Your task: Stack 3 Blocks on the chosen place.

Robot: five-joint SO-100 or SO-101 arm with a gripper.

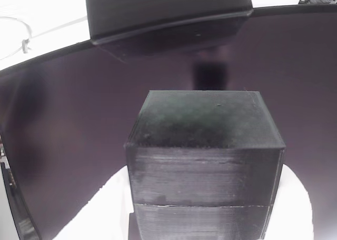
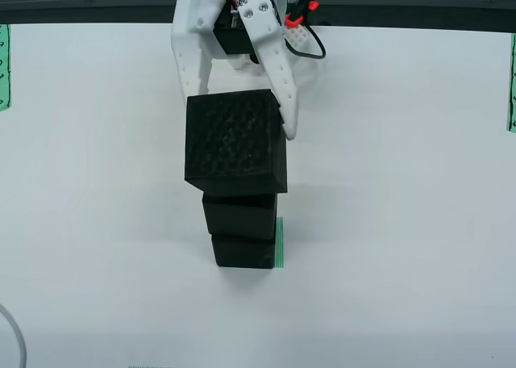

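Two black blocks stand in one column in the overhead view, with a third held above them: top block (image 2: 235, 142), middle block (image 2: 240, 213), bottom block (image 2: 246, 251). The bottom one sits on the chosen place (image 2: 279, 243), whose green stripes show along its right edge. The top block overhangs the column slightly to the left. My white gripper (image 2: 239, 114) reaches in from the far side and straddles the top block, its right finger (image 2: 284, 102) against the block's right side and the left finger against the far left corner. The close view shows the middle block (image 1: 202, 145) dead centre, with a seam to the block beneath.
A dark monitor screen (image 1: 63, 124) fills the background of the close view. Narrow green striped strips (image 2: 3, 65) lie at the left and right table edges. White table (image 2: 403, 223) spreads all around the column. A grey cable (image 2: 12, 336) curls at the front left corner.
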